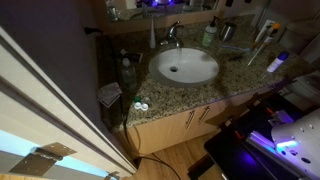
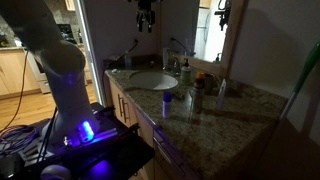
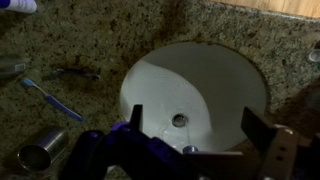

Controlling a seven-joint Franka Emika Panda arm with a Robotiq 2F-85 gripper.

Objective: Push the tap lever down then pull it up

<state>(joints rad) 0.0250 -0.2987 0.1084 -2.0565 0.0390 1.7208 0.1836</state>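
The tap lever (image 1: 175, 27) is a short chrome handle on top of a small curved-spout faucet (image 1: 171, 39) behind the white oval basin (image 1: 185, 67). It also shows in an exterior view (image 2: 176, 50) at the back of the basin (image 2: 152, 80). My gripper (image 2: 146, 20) hangs high above the basin, well clear of the faucet. In the wrist view the gripper (image 3: 197, 125) is open and empty, its two dark fingers spread over the basin (image 3: 200, 70) and its drain. The lever does not show in the wrist view.
A green bottle (image 1: 209, 35) stands next to the faucet. A blue toothbrush (image 3: 50, 98) and a metal cup (image 3: 40, 155) lie on the granite counter (image 3: 90, 50). More small items stand on the counter (image 2: 215, 95). A mirror (image 2: 215, 30) is behind.
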